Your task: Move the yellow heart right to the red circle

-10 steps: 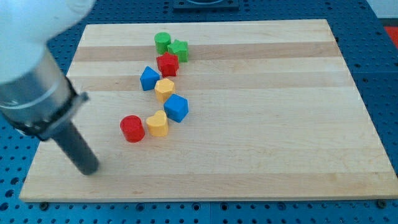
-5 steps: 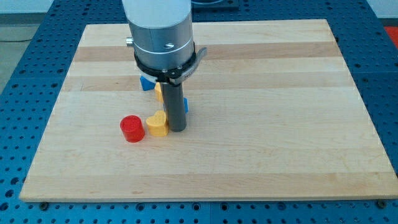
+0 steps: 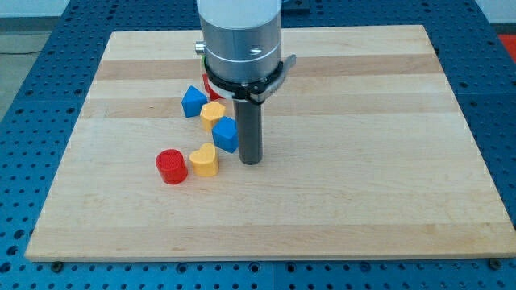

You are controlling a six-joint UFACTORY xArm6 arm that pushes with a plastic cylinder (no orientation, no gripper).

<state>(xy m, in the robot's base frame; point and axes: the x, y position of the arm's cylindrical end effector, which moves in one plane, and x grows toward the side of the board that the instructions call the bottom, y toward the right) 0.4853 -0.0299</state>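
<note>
The yellow heart [image 3: 205, 159] lies left of the board's centre, just right of the red circle [image 3: 172, 167] with a small gap between them. My tip [image 3: 251, 161] rests on the board to the right of the yellow heart, about a block's width from it. The rod stands right beside the blue block [image 3: 226, 134], touching or nearly touching its right side.
A yellow block [image 3: 213, 113] and a blue block [image 3: 193, 101] lie above the heart. A red block [image 3: 208, 83] is mostly hidden behind the arm's grey body [image 3: 240, 40]. The wooden board [image 3: 363, 161] lies on a blue perforated table.
My tip swung in from the board's lower left to beside the yellow heart, then shifted right. The blue block has barely moved. The arm now hides the green blocks.
</note>
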